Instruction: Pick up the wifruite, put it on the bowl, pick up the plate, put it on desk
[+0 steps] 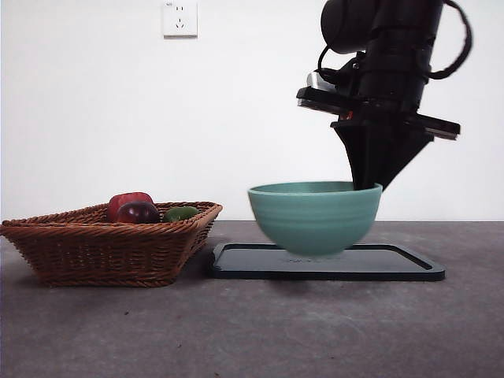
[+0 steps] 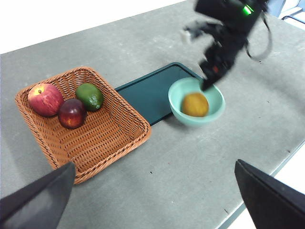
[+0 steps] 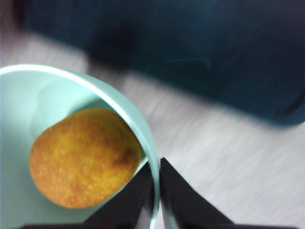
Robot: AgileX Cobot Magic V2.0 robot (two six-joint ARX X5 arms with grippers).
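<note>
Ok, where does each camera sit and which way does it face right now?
Front: low at table height, looking level across at the basket, bowl and tray; a dark arm descends to the bowl's rim.
Left wrist: high, looking down over the desk; its own open jaws at the bottom.
Right wrist: close above the bowl, jaws pinching its rim.
Both wrist views show the orange fruit inside the bowl.

The right arm is black and thick, with a black cable looping at its right side. Below it sits a flat black plate, a small silver part, and two pointed matte black fingers. A green light shines on it.
</note>
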